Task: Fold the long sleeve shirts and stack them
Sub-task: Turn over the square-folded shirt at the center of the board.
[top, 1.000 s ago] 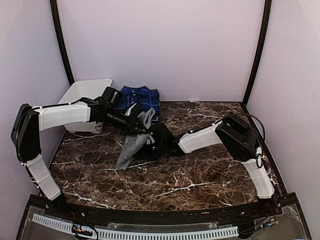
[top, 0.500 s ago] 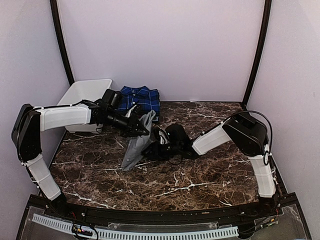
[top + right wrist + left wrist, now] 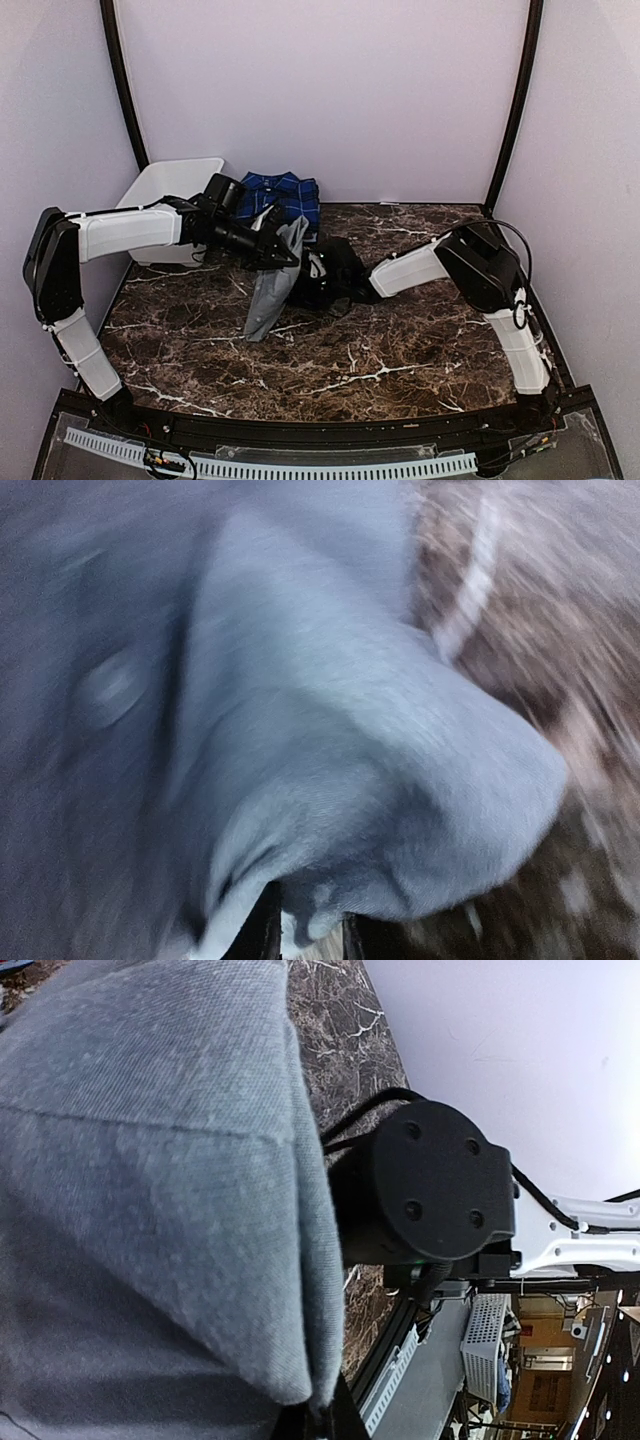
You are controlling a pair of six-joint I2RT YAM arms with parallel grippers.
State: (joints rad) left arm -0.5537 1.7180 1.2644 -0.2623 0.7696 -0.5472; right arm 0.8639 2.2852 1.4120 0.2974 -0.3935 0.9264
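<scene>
Two grippers meet on one grey shirt near the middle of the table. The left gripper pinches the cloth near its top, so the shirt hangs crumpled with its lower end on the marble. The right gripper, just beside it, appears pressed on a fold of the same shirt; its wrist view is blurred, with cloth puckering into the fingers. A plaid shirt lies folded at the far edge, beside the basket. The step in hand is judged to be spreading the grey shirt before folding. The next move calls for drawing the two grips apart to flatten the cloth, then laying it down clear of the plaid shirt.
</scene>
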